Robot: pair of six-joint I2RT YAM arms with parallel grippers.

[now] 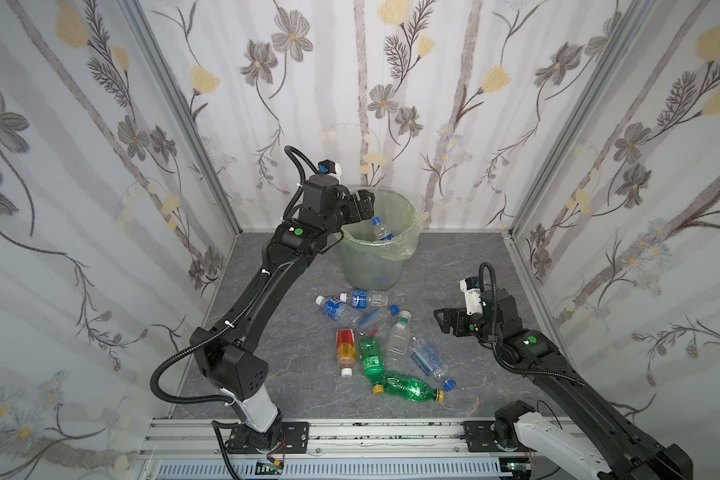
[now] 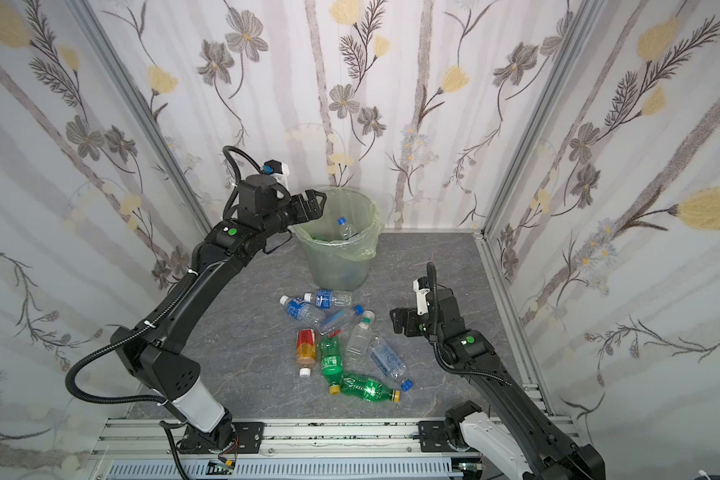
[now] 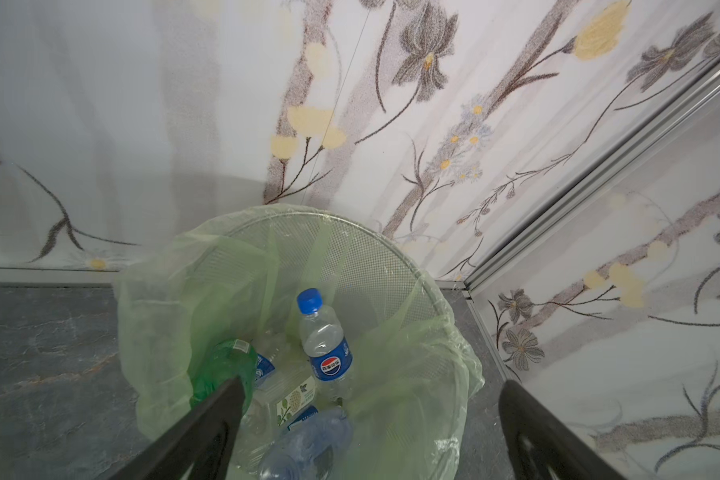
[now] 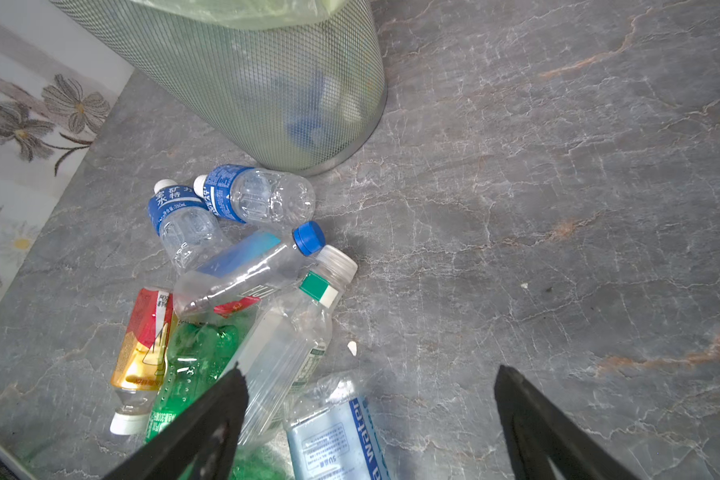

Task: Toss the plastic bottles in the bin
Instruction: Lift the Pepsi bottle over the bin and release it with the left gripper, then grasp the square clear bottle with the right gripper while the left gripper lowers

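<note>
The bin [image 1: 371, 266] [image 2: 337, 266] stands at the back of the grey floor, lined with a green bag. My left gripper [image 1: 360, 208] [image 3: 373, 384] hangs open over its near-left rim, holding nothing. Inside lie several plastic bottles, among them a clear one with a blue cap [image 3: 325, 345] [image 1: 381, 228] and a green one [image 3: 225, 365]. More bottles lie in a heap in front of the bin: an amber one [image 1: 346, 347], two green ones [image 1: 371, 359], clear ones with blue labels [image 1: 337, 309] [image 4: 258, 195]. My right gripper [image 1: 439, 318] [image 4: 369, 370] is open, empty, just right of the heap.
Flowered walls close in the floor [image 1: 454, 270] on the left, back and right, with metal corner posts [image 1: 558, 137]. An aluminium rail [image 1: 371, 432] carrying both arm bases runs along the front edge. The left arm stretches diagonally from its base to the bin.
</note>
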